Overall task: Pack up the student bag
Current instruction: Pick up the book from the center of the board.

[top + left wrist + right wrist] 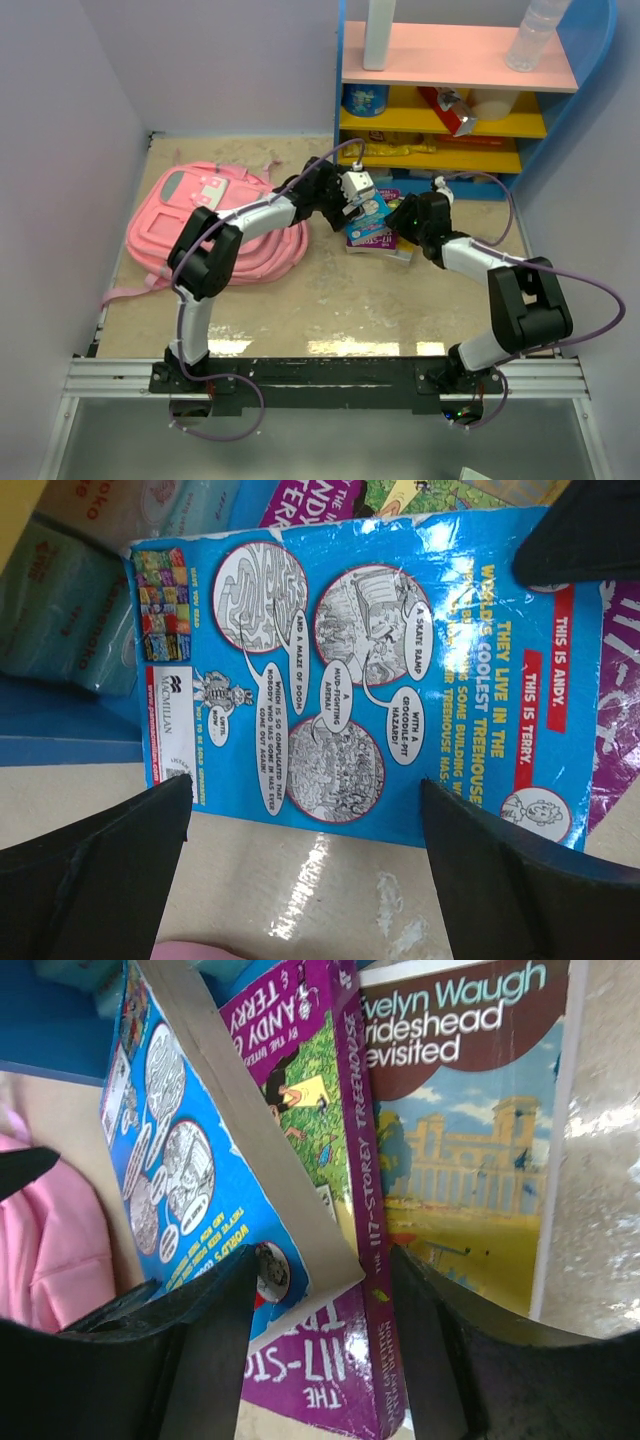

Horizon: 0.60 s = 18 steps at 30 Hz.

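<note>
The pink student bag (215, 225) lies flat at the left of the floor; a bit of it shows in the right wrist view (50, 1250). A blue paperback (400, 650) is tilted up on a small stack of books (372, 228), above a purple book (340, 1370) and a Brideshead Revisited book (470, 1160). My left gripper (305, 790) is open and empty, just above the blue book's left edge. My right gripper (315, 1260) is open. Its jaws straddle the blue book's corner (170, 1160) and the purple spine, and one finger (590, 530) lies against the blue cover.
A blue shelf unit (450, 100) with pink and yellow shelves stands right behind the books, holding bottles and packets. Pale walls close in the left, back and right sides. The arms' rail (330, 375) runs along the near edge.
</note>
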Each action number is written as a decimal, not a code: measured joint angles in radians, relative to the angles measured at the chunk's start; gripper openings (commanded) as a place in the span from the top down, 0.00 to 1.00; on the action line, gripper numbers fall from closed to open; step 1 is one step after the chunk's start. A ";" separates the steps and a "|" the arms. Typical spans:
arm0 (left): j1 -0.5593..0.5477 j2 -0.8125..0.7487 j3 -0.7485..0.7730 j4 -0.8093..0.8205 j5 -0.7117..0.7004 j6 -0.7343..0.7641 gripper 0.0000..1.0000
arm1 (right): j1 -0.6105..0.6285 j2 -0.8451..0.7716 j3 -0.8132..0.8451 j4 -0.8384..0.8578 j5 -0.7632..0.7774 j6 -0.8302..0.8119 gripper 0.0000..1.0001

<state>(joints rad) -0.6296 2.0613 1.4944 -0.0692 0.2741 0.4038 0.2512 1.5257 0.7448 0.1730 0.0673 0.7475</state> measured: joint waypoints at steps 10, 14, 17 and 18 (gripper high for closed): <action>-0.048 0.004 0.010 0.028 0.040 0.035 0.00 | -0.002 -0.064 -0.127 0.117 -0.067 0.085 0.41; -0.063 0.004 0.013 0.023 0.113 0.035 0.00 | -0.002 -0.088 -0.151 0.140 -0.070 0.091 0.42; -0.071 0.013 0.027 0.003 0.158 0.035 0.00 | -0.002 -0.092 -0.164 0.167 -0.074 0.094 0.42; -0.074 0.020 0.032 -0.005 0.171 0.036 0.00 | -0.002 -0.093 -0.167 0.175 -0.076 0.095 0.42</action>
<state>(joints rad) -0.7036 2.0811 1.5261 -0.0742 0.4446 0.4397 0.2493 1.4330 0.5774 0.3477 -0.0082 0.8425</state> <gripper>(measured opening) 0.997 0.582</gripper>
